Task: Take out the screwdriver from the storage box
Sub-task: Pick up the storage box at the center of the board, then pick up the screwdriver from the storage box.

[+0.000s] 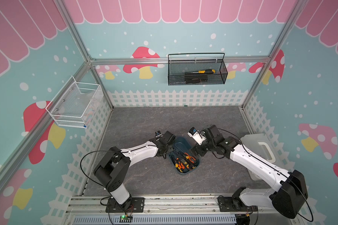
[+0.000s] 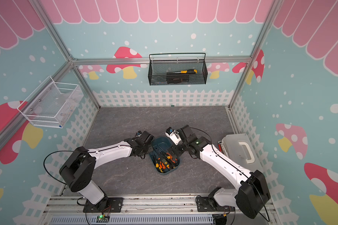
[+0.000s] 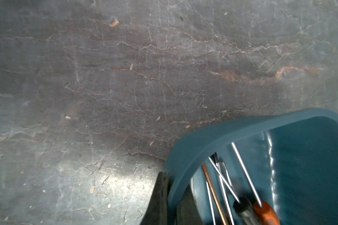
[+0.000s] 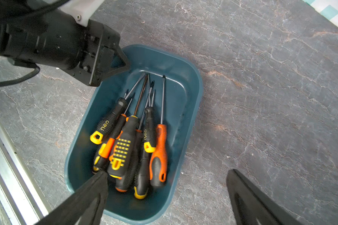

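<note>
While screwdrivers (image 4: 133, 140) overlap, case (image 2: 233, 145) sits apart.

- The storage box (image 4: 193, 93) sits on a grey marbled table (image 4: 261, 97).
- Inside the box, a heap of screwdrivers (image 4: 125, 144) lies lengthwise, with all handles at one end and all shafts pointing to the other.
- An orange-and-black screwdriver (image 4: 159, 153) lies at the edge of the heap, nearest the box's bare half.
- The left gripper (image 4: 126, 65) has its fingers drawn together on the box's rim, at a corner of the shaft end.
- The right gripper (image 4: 167, 172) is spread wide: one finger (image 4: 86, 198) is over the box's handle end and the other is over the table just outside the box.
- A metal rail (image 4: 8, 175) runs near the box's handle end.
</note>
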